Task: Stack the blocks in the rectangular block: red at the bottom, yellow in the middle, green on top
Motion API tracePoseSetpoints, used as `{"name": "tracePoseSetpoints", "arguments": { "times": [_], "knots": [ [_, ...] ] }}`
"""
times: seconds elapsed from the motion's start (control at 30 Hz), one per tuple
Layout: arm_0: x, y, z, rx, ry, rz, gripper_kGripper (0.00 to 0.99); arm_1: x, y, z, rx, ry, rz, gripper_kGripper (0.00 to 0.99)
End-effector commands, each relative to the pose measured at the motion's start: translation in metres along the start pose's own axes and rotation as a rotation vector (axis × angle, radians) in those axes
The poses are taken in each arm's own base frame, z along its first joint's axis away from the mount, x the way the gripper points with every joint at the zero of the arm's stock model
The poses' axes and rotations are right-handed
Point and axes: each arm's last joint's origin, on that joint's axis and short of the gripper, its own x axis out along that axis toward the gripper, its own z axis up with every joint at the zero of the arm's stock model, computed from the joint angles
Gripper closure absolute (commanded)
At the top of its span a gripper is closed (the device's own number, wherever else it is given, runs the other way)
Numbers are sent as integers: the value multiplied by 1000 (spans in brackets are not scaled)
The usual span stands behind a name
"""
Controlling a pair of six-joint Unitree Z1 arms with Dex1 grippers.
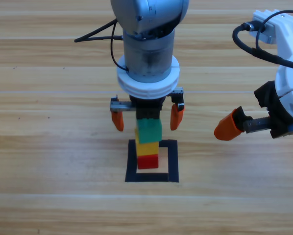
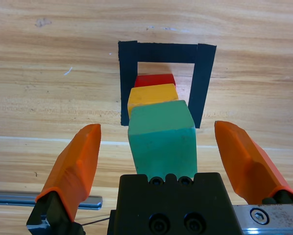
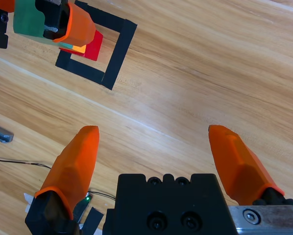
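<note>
Left tool (image 1: pixel 147 118): held above the stack, jaws spread wide, one on each side of the green cube, neither touching it; nothing gripped.
Left tool, wrist view (image 2: pixel 161 149): green cube seen between the open jaws with clear gaps both sides.
Green cube (image 1: pixel 149 130): set on top of the yellow cube, top of stack.
Yellow cube (image 1: pixel 146 147): in the middle, resting on the red cube, under the green one.
Red cube (image 1: pixel 147 161): at the bottom, on the desk inside the tape outline.
Stack: three cubes, red-yellow-green upward, seen leaning toward the camera in the high view; real tilt cannot be told.
Rectangular block (image 1: pixel 172 161): black tape outline flat on the desk, drawn around the stack's base; stack placed nearer its left side.
Right tool (image 1: pixel 230 126): parked at the right edge, well apart from the stack, jaws seen open in the right wrist view (image 3: pixel 156 156), nothing held.
Desk (image 1: pixel 48 147): light wood planks.
</note>
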Motion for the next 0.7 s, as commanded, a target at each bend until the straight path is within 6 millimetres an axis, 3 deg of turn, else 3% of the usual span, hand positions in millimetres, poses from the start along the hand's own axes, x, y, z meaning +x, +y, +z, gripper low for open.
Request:
{"name": "tracePoseSetpoints", "arguments": {
  "times": [0.03,0.2,0.4,0.53,0.7],
  "knots": [
    [-49,13,-10,20,-96,-70,0,1,-9,0,24,-8,-9,10],
    [-127,54,-22,9,-278,-162,0,-1,-9,1,20,-16,-11,10],
    [-174,77,-67,117,-477,-168,0,-24,-12,-2,-41,-71,22,10],
    [-173,87,-99,226,-571,-208,0,-45,-12,-3,-103,-122,67,10],
    [-120,134,-133,381,-634,-314,0,-84,-10,-8,-272,-168,209,14]
  ]
}}
